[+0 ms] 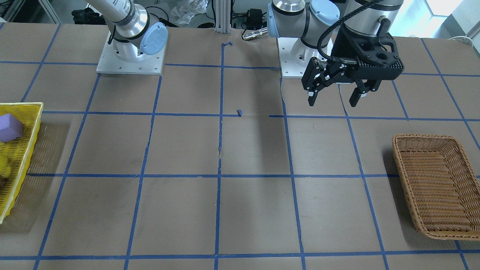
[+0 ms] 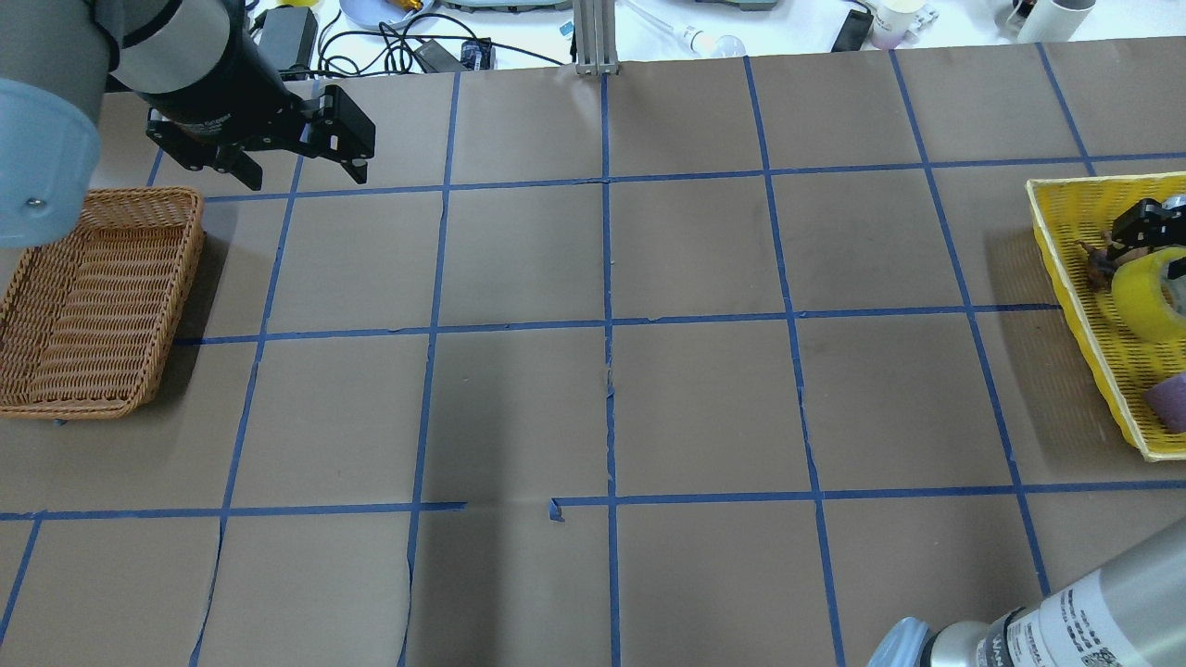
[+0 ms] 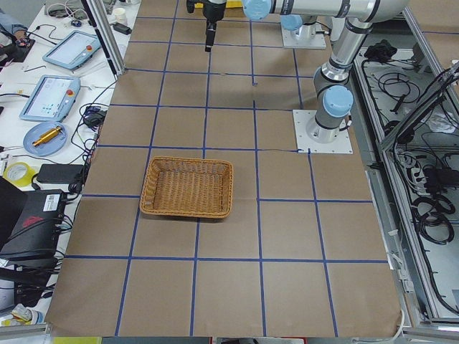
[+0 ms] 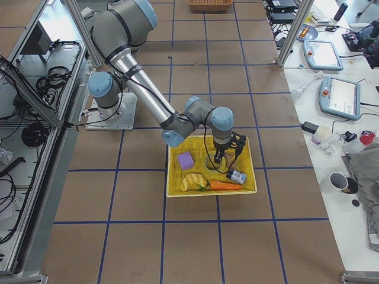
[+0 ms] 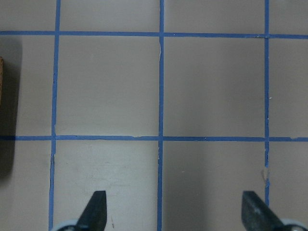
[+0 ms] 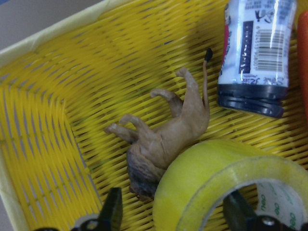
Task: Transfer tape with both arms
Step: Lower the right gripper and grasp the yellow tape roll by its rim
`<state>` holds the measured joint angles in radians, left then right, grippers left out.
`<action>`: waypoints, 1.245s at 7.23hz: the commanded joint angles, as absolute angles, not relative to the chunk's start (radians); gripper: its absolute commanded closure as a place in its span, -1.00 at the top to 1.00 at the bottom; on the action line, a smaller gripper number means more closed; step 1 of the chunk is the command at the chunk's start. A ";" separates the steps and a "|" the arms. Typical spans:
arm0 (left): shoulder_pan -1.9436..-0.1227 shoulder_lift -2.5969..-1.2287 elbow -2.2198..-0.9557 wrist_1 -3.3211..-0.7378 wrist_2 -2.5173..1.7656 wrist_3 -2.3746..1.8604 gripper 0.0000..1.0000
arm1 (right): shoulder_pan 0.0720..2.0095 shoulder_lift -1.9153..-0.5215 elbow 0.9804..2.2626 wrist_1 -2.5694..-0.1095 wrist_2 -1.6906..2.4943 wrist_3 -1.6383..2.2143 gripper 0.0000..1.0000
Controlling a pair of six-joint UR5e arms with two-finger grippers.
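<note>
Tape point(image 6: 207, 183): in the yellow basket point(image 2: 1066, 278), tilted, core hole facing up, resting against the toy lion point(image 6: 163, 139).
Right gripper point(image 6: 173, 199): directly above the tape, jaws wide, one finger outside the roll wall and one seemingly over the core; it grips nothing.
Nearer arm: the right one, clearly.
Left gripper point(image 1: 335, 95): spread wide, carrying nothing, well apart from the tape, near the wicker basket point(image 1: 427, 138).
Yellow basket also holds: bottle point(image 6: 255, 53), purple block point(image 4: 186, 160), carrot point(image 4: 226, 185).
</note>
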<state>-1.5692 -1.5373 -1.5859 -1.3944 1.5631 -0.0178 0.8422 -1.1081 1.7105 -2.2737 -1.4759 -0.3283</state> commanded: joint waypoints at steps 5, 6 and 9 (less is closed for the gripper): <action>-1.569 -1.537 -1.585 -1.394 1.562 -0.018 1.00 | 0.903 -1.245 1.698 -2.136 -1.480 -0.217 -1.00; -1.569 -1.537 -1.585 -1.394 1.562 -0.018 1.00 | 0.981 -1.300 1.700 -2.079 -1.491 -0.110 -1.00; -1.569 -1.536 -1.583 -1.394 1.562 -0.018 1.00 | 1.335 -1.362 1.701 -1.985 -1.497 0.444 -1.00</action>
